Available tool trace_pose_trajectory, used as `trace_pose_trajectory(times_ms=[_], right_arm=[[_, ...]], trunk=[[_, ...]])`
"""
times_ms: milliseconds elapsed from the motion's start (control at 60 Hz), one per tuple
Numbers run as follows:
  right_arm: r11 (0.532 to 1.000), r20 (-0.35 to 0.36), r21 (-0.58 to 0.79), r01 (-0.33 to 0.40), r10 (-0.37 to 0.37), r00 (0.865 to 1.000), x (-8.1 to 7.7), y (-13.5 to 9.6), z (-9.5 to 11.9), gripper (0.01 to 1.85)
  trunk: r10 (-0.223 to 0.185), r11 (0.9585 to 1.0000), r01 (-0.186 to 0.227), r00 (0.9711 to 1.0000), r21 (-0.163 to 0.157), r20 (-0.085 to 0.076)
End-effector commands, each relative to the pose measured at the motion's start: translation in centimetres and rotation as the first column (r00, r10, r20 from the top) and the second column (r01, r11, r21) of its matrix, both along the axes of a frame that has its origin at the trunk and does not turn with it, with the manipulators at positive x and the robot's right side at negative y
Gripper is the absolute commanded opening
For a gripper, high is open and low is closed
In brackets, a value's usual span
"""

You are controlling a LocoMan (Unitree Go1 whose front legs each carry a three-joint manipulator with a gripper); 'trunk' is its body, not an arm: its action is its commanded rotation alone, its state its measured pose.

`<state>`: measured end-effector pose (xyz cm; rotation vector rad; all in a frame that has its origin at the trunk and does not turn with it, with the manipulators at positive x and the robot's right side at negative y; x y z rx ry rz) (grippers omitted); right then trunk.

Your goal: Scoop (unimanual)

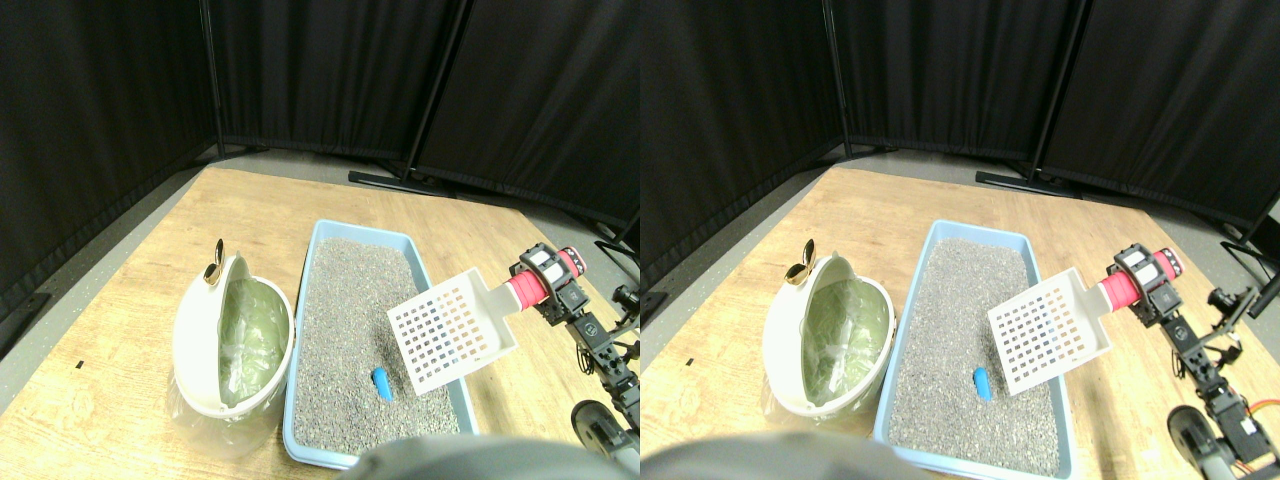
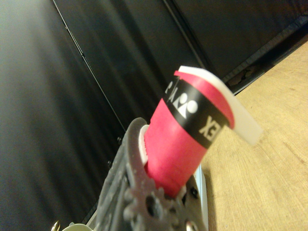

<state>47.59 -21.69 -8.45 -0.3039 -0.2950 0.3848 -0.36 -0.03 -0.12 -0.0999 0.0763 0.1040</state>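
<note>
Wooden surface (image 1: pixel 130 400), black curtains (image 1: pixel 300 70): one litter tray (image 1: pixel 300 440), one bin (image 1: pixel 200 350), one blue pellet (image 1: pixel 382 383); claw (image 1: pixel 545 280) grasping one scoop (image 1: pixel 450 330).

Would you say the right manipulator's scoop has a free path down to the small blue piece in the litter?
Probably yes: the white slotted scoop hangs just above the small blue piece, with only open grey litter between.

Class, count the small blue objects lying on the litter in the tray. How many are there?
1: a blue object lies on the litter near the tray's front end, below the raised scoop. Others could be buried.
</note>
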Motion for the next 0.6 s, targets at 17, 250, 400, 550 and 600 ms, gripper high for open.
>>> trace_pose_trajectory(times_ms=[17,250,400,550,600], right_arm=[[1.000,0.036,-0.015,-0.016,0.016,0.999,-0.2,-0.2,0.8,0.05],[0.988,0.014,-0.154,-0.012,0.015,1.000,-0.3,-0.1,1.2,0.05],[0.976,0.007,-0.217,-0.019,0.021,1.000,-0.6,0.7,1.6,0.05],[0.966,0.006,-0.258,-0.026,0.028,1.000,-0.7,1.3,1.4,0.05],[0.966,-0.009,-0.255,-0.025,0.024,1.000,-0.8,1.5,1.3,0.05]], trunk=[[0.019,0.9998,-0.019,0.9996,-0.005,-0.020],[0.016,0.9999,-0.016,0.9996,-0.005,-0.024],[0.013,0.9999,-0.013,0.9995,-0.006,-0.028],[0.014,0.9999,-0.015,0.9994,-0.009,-0.033],[0.015,0.9998,-0.015,0.9993,-0.010,-0.034]])
